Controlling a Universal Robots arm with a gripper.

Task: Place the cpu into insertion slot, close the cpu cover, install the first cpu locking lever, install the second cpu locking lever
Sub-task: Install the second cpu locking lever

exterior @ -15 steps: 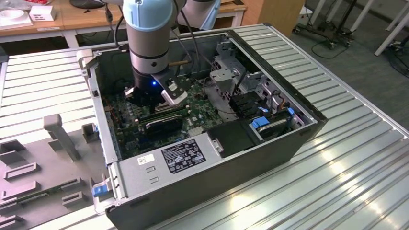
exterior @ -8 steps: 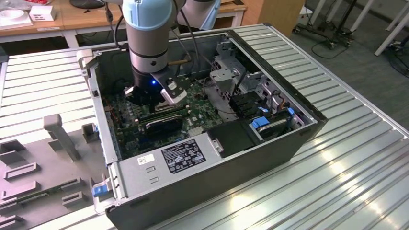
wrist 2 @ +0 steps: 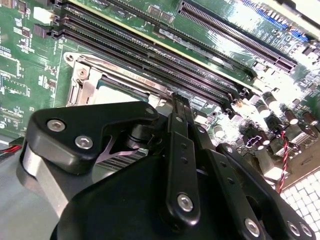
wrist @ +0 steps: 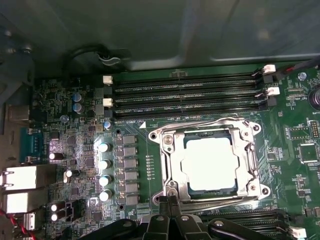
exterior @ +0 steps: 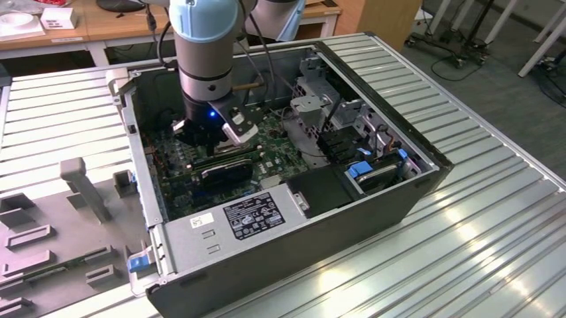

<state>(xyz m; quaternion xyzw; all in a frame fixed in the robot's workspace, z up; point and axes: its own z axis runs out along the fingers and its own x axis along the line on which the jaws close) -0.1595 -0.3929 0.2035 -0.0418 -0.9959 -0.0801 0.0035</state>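
The cpu (wrist: pixel 210 162) lies flat in the insertion slot (wrist: pixel 250 131) on the green board, its silvery top showing through the cut-out of the cpu cover (wrist: pixel 172 162), which is down over it. Thin wire levers run along two opposite sides of the socket, one by the memory slots (wrist: pixel 200 124) and one on the gripper's side (wrist: pixel 225 200). My gripper (wrist: pixel 170 202) is shut, fingertips together at the socket's edge right by that nearer lever; whether they touch it I cannot tell. In the second wrist view the gripper (wrist 2: pixel 176 100) ends beside the cover (wrist 2: pixel 82 87). The exterior view has the gripper (exterior: pixel 208 136) low inside the case.
Memory slots (wrist: pixel 185 92) line the socket's far side, with a row of capacitors (wrist: pixel 104 170) beside it. The case's metal walls (exterior: pixel 146 159) close in around the arm. A black heatsink block (exterior: pixel 225 173), a power supply (exterior: pixel 243 215) and drive bays (exterior: pixel 372 165) stand nearby. A grey tray (exterior: pixel 53 225) lies outside.
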